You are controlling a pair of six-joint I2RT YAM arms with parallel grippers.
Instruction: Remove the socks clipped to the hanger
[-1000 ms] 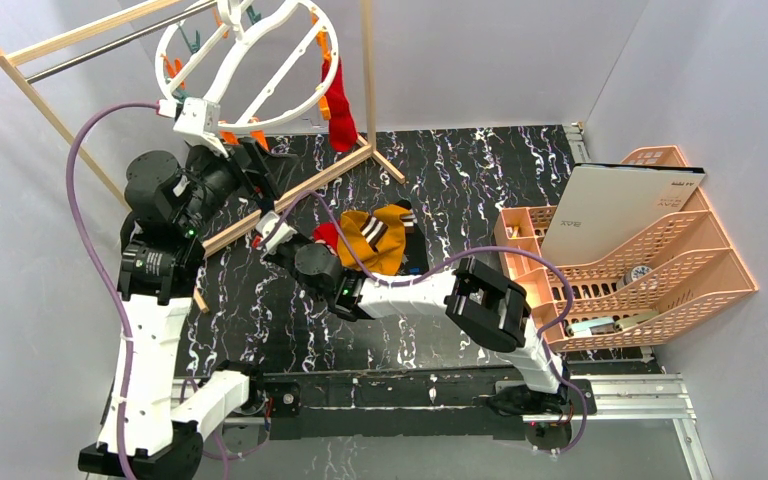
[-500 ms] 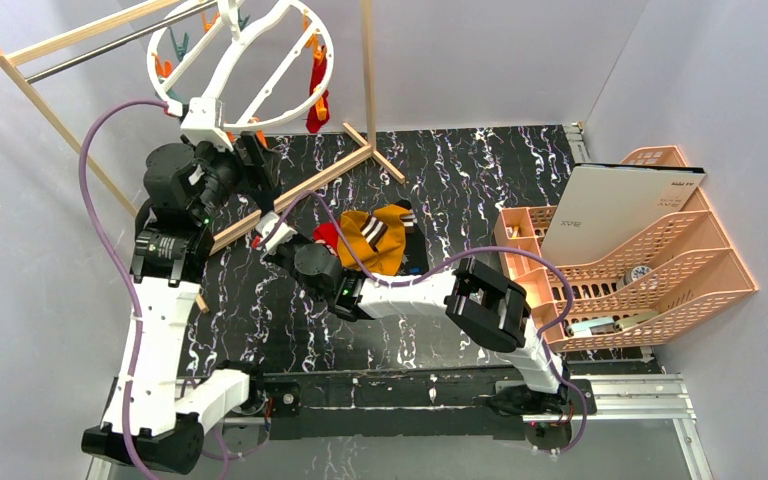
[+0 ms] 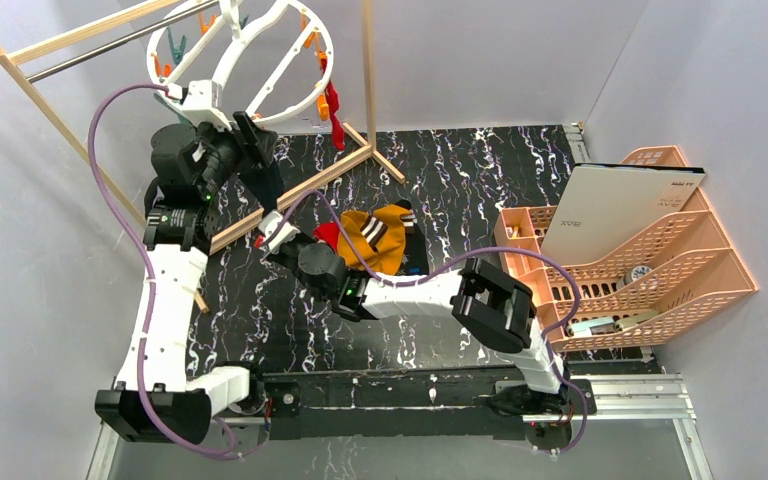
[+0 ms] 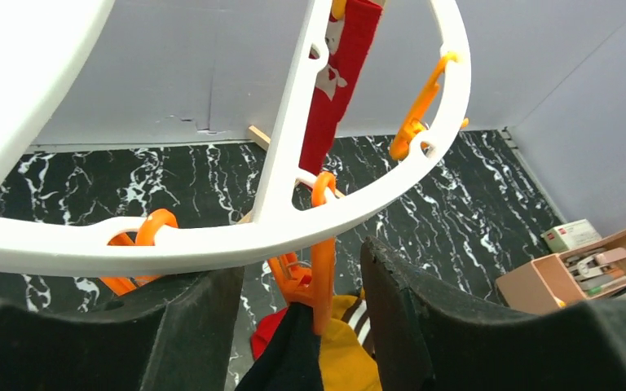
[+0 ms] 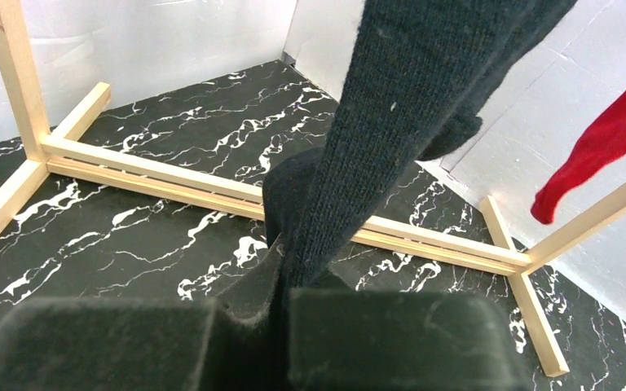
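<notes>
The black sock (image 5: 391, 122) hangs from an orange clip (image 4: 323, 277) on the near rim of the hanger (image 4: 212, 240). Its lower end is pinched between the closed fingers of the right gripper (image 5: 277, 314). The sock runs taut from that grip up toward the clip.

The left gripper (image 4: 303, 273) now sits directly under the rim. Its fingers (image 4: 424, 326) stand apart, one on each side of the orange clip, with a visible gap on both sides. No contact with the clip is seen.

Judgement: the step in hand is to squeeze the clip so that the black sock drops free into the right gripper's hold.

A red sock (image 4: 338, 90) remains clipped at the far side of the hanger. Loose socks (image 3: 375, 240), mustard and red, lie on the table (image 3: 480, 180) beside the wooden rack (image 3: 310, 185). Two socks are therefore left to release.

Compared with one second ago:
- The left arm has come down and moved in toward the ring.
- Its fingers have narrowed from a wide spread.
- The hanger has swung, so the red sock now hangs closer in and edge-on.
- The right gripper has not moved.
</notes>
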